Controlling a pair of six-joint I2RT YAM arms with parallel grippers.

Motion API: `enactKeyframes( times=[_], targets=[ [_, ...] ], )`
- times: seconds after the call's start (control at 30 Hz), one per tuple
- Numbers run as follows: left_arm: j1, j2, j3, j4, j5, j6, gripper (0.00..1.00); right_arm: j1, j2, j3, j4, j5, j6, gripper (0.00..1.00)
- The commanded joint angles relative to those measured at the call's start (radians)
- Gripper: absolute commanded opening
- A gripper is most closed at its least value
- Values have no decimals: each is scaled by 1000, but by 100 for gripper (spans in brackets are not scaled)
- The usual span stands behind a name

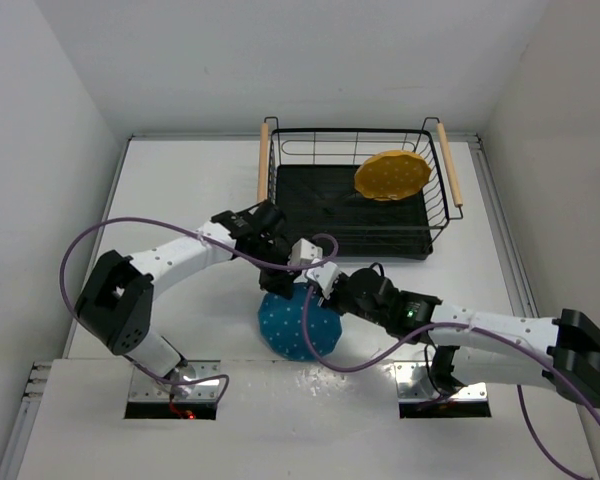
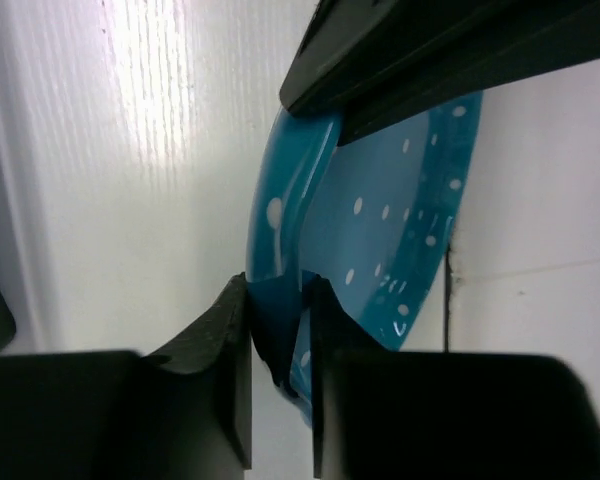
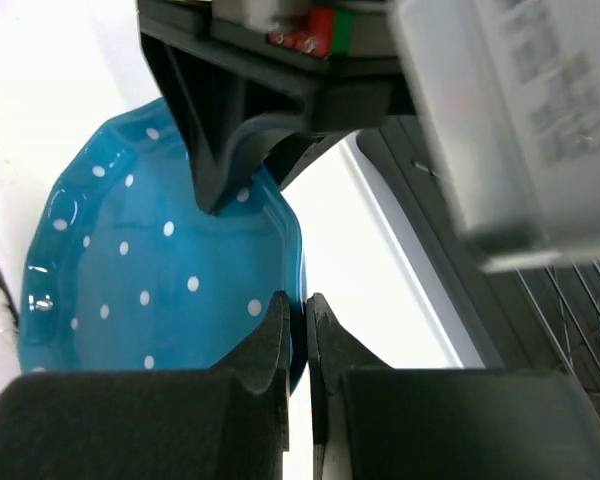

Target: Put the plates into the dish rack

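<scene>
Top external view first: the teal plate (image 1: 292, 330) is out in front of the dish rack (image 1: 315, 215), well short of it and close to the near edge of the white surface (image 1: 180, 190), tipped steeply rather than lying flat; whether its lower rim touches down, I cannot tell. Both arms meet right on it. On the left wrist view the left gripper (image 2: 277, 335) has its jaws clamped on the scalloped rim, the blue edge wedged tight between the two black fingers (image 2: 215, 350). Over on the right wrist view the right gripper (image 3: 298, 330) has its jaws pinched almost together with the thin rim of that same plate running down between them, dotted face showing to the left. Further back, the yellow plate (image 1: 392, 174) is already inside the rack, leaning tilted against the wires at the far right corner, beside the right wooden handle (image 1: 449, 163).
</scene>
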Motion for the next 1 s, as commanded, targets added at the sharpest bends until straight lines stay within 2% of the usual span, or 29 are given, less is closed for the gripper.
enactKeyframes(
  times=[0.0,0.07,0.17,0.2,0.27,0.3,0.33,0.37,0.4,0.43,0.53,0.57,0.63,0.67,0.77,0.8,0.9,0.97],
  targets=[
    [-38,0,29,-51,124,29,9,-19,-33,32,205,45,5,0],
    [-29,0,64,-83,124,16,0,-20,-37,29,201,48,12,0],
    [-18,-11,142,-164,124,16,0,-29,-69,29,198,74,57,0],
    [-18,-20,164,-184,124,4,0,-29,-77,32,183,74,61,5],
    [-27,-31,233,-244,110,-8,0,-32,-105,81,115,68,65,35],
    [-28,-31,259,-262,98,-25,0,-31,-108,101,86,53,63,65],
    [-38,-31,314,-282,89,-25,0,-32,-112,189,-27,51,60,78],
    [-38,-31,345,-307,78,-25,0,-37,-121,222,-67,49,54,91],
    [-61,-22,378,-359,78,-25,0,-39,-122,291,-112,54,43,99],
    [-70,-6,447,-380,78,-25,0,-43,-120,366,-241,57,22,99],
    [-104,21,559,-402,67,-92,0,-51,-102,523,-378,77,-7,99],
    [-104,41,642,-402,45,-108,0,-51,-91,655,-441,139,-14,99],
    [-113,67,730,-402,15,-148,0,-54,-43,754,-534,236,-24,99],
    [-123,80,815,-402,-21,-161,0,-57,-31,885,-583,314,-24,99],
    [-123,135,935,-375,-67,-232,0,-104,21,1006,-589,480,-28,99],
    [-123,150,1018,-358,-78,-249,0,-153,21,1029,-574,535,-41,99],
    [-112,208,1179,-310,-121,-309,0,-251,27,1032,-510,591,-87,99],
    [-103,219,1221,-248,-158,-332,0,-290,67,1063,-522,602,-89,99]
  ],
)
